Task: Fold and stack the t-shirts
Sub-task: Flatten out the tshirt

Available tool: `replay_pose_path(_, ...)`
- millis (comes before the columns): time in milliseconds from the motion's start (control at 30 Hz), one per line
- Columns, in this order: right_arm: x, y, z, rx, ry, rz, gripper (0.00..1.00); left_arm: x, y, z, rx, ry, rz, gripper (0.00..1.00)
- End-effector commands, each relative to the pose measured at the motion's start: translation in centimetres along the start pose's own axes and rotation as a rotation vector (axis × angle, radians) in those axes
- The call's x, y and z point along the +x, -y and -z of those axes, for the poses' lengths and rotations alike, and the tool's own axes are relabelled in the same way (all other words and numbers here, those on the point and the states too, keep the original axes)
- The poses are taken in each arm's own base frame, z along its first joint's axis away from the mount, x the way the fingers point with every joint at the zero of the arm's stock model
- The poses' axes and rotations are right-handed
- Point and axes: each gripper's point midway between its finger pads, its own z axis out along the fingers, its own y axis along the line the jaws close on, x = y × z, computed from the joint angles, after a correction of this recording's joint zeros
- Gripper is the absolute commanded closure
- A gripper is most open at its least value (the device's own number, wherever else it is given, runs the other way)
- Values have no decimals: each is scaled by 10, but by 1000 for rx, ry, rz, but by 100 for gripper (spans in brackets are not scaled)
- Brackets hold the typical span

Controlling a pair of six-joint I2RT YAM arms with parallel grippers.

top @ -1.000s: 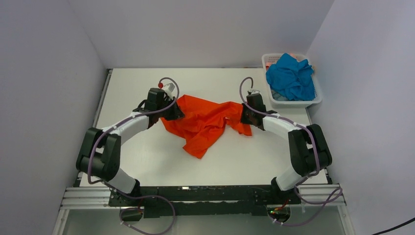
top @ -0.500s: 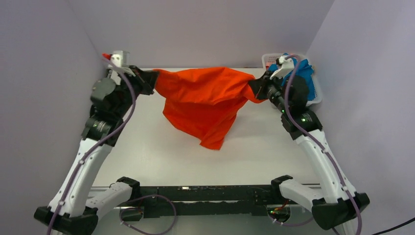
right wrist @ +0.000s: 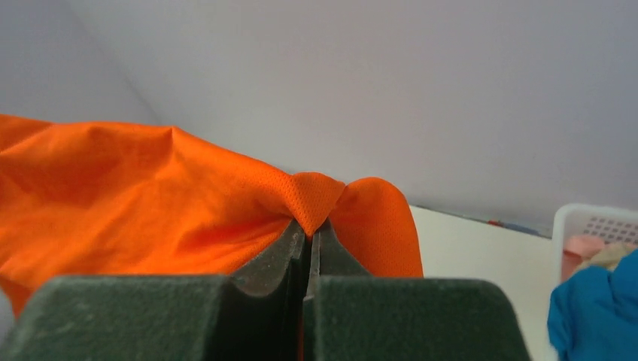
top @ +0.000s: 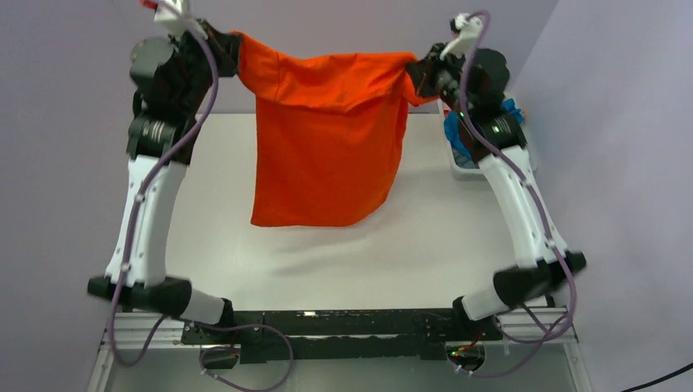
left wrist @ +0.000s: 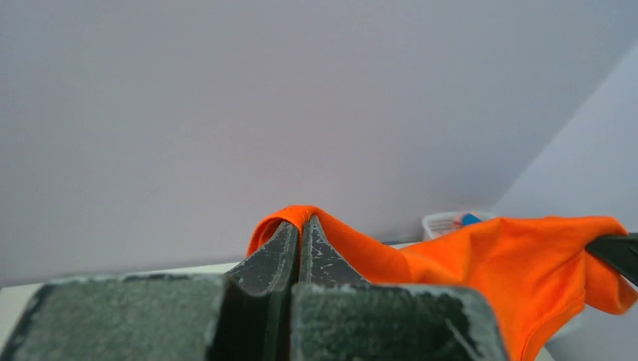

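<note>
The bright orange t-shirt (top: 327, 139) hangs spread out high above the table, held by its two upper corners. My left gripper (top: 233, 51) is shut on its left corner; the cloth (left wrist: 481, 256) drapes over the closed fingertips (left wrist: 301, 229) in the left wrist view. My right gripper (top: 415, 72) is shut on the right corner, pinching a fold of orange cloth (right wrist: 150, 210) at the tips (right wrist: 308, 229) in the right wrist view. The teal blue t-shirt (top: 459, 139) lies in the basket, mostly hidden behind my right arm; it also shows in the right wrist view (right wrist: 594, 308).
The white mesh basket (top: 459, 166) stands at the table's far right; it also shows in the right wrist view (right wrist: 602, 222) and in the left wrist view (left wrist: 444, 223). White table (top: 327, 261) below the hanging shirt. Grey walls close in at back and sides.
Both arms have risen from table level to full height, lifting the orange shirt off the table. It has gone from a crumpled heap to hanging stretched between the grippers.
</note>
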Motion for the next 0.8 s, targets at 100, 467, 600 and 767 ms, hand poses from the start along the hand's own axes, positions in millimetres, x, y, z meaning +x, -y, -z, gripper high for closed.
replay_pose_path(100, -50, 27, -75, 84, 70, 111, 100, -30, -39, -56, -14, -8, -36, 100)
replay_pose_path(467, 25, 16, -16, -6, -100, 160, 100, 23, -55, 13, -66, -134, 21, 100)
replay_pose_path(600, 138, 11, 35, -53, -353, 23, 100, 159, -79, 73, -203, -412, 261, 100)
replay_pose_path(767, 265, 7, 95, -58, -616, -179, 86, 342, -101, 173, -442, -752, 562, 100)
